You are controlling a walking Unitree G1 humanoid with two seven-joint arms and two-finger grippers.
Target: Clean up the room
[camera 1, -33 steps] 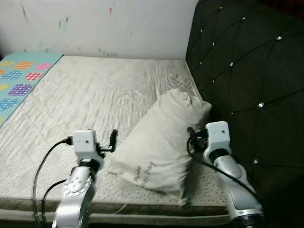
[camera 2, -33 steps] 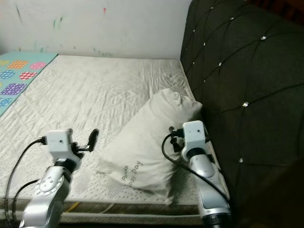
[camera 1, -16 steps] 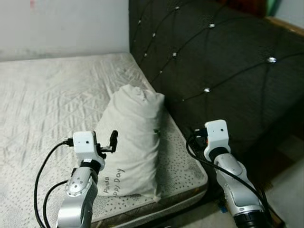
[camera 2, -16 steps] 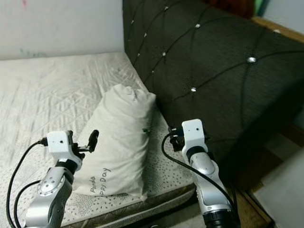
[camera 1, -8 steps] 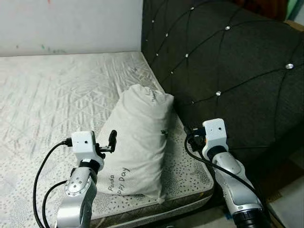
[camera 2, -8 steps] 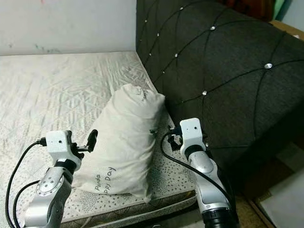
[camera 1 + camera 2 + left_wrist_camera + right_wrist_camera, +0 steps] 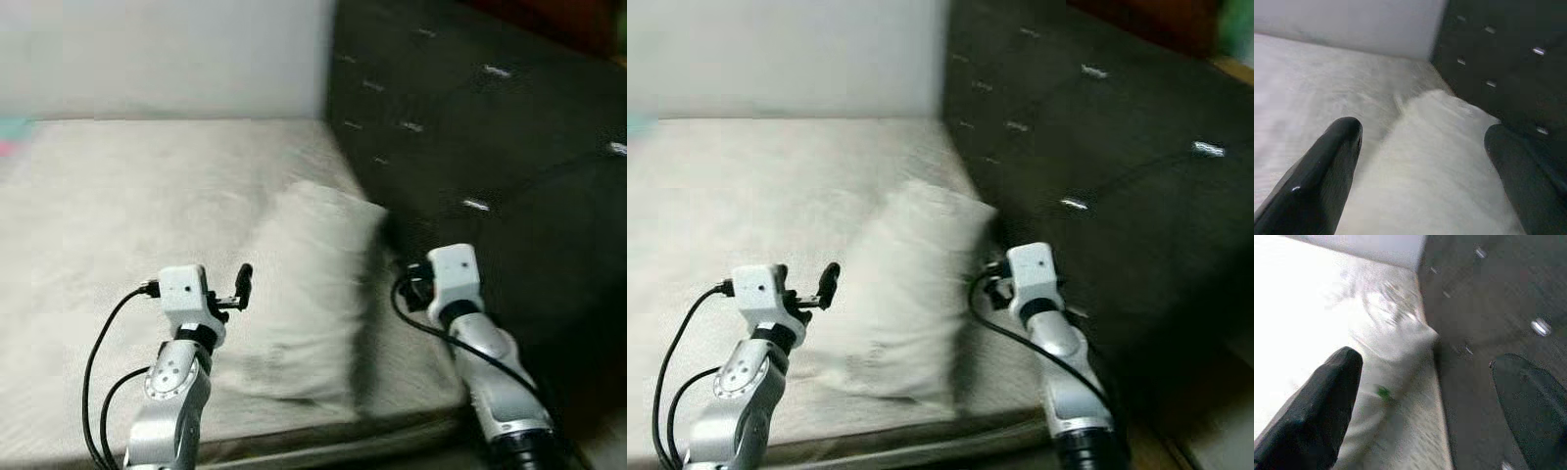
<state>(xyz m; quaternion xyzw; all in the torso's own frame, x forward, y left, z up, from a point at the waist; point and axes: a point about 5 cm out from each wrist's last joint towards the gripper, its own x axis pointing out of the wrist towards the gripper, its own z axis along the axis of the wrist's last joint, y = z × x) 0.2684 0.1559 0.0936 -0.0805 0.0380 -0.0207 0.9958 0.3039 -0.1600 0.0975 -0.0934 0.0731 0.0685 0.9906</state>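
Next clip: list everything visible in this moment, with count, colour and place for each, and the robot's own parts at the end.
Pillow: one, off-white, lying on the mattress with its far end close to the headboard, between the two arms; any print on it is blurred.
Mattress: one, pale grey-white quilted, filling the left and middle of the head views.
Headboard: one, dark, tufted with shiny buttons, standing along the mattress's right side.
Wall: one, white, behind the mattress.
Coloured patch: one, teal and pink, at the mattress's far left edge; too blurred to identify.
Left gripper: one, black fingers, open, raised in front of the pillow's near left side.
Right gripper: one, black fingers, open, held up between pillow and headboard.
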